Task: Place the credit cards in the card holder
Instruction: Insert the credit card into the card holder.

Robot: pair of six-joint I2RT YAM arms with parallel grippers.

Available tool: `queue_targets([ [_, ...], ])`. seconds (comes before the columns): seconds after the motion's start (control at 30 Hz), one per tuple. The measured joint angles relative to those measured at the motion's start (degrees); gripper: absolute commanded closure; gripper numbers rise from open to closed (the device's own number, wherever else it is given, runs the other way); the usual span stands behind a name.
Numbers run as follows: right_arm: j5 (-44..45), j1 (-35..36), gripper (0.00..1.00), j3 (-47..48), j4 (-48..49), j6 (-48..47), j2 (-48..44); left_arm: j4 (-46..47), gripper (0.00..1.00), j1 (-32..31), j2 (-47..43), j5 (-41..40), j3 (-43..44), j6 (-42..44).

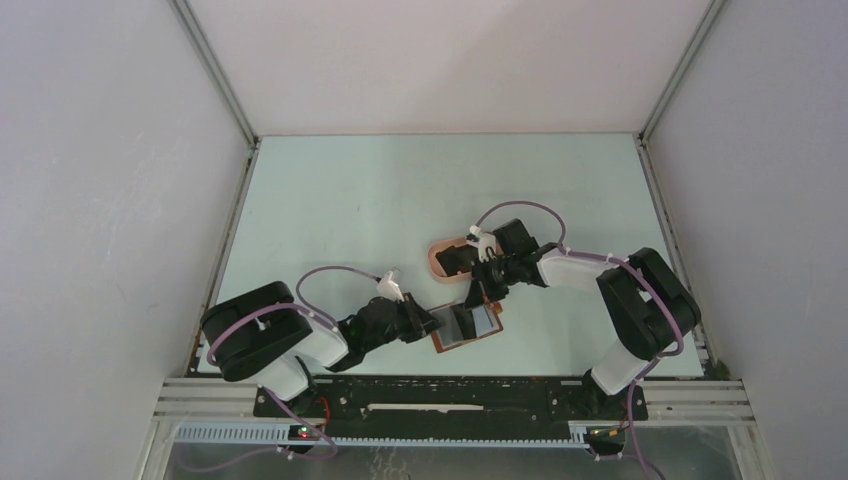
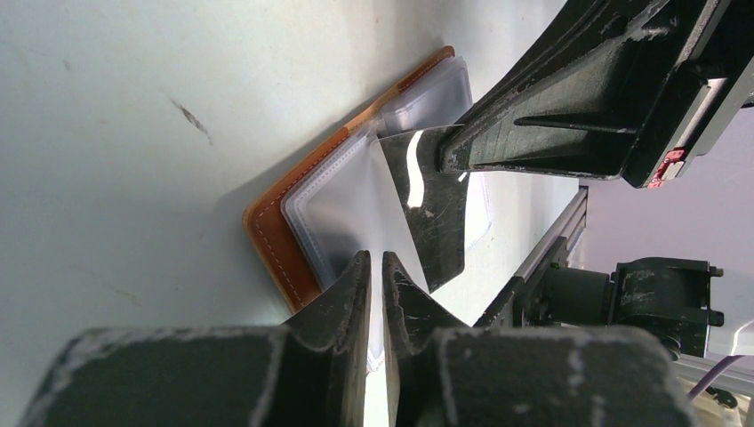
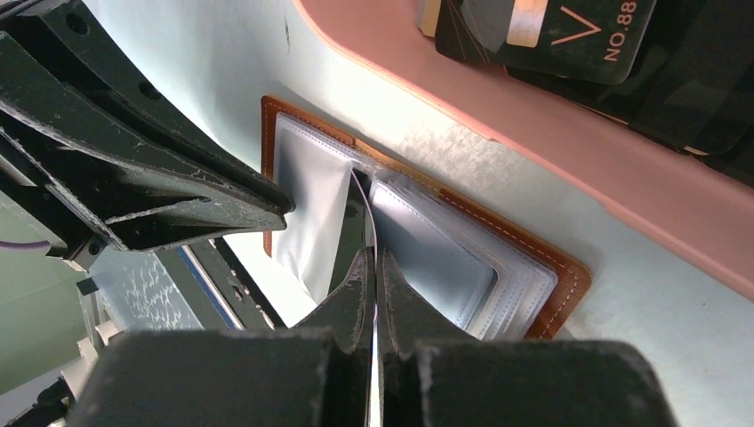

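The card holder (image 1: pixel 470 326) lies open on the table near the front, brown leather outside (image 2: pixel 271 238) and clear pockets inside (image 3: pixel 427 249). My left gripper (image 2: pixel 377 258) is shut on one clear pocket sleeve (image 2: pixel 351 200) and holds it up; it also shows in the top view (image 1: pixel 432 322). My right gripper (image 3: pixel 374 253) is shut on a black credit card (image 2: pixel 437 209), held on edge with its lower end between the pockets (image 3: pixel 371 213); it also shows in the top view (image 1: pixel 480 296). More black credit cards (image 3: pixel 569 36) lie in the pink tray (image 3: pixel 551 147).
The pink oval tray (image 1: pixel 440 262) sits just behind the card holder, under my right wrist. The two grippers stand close together over the holder. The table's front rail (image 2: pixel 551 240) runs right beside the holder.
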Motion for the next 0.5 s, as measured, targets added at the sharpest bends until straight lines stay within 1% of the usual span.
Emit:
queue_targets([
  [0.5,2.8,2.6,1.00,1.4,-1.1,-0.4,-0.2,1.8,0.85,0.0,1.3,0.3,0.0,0.0],
])
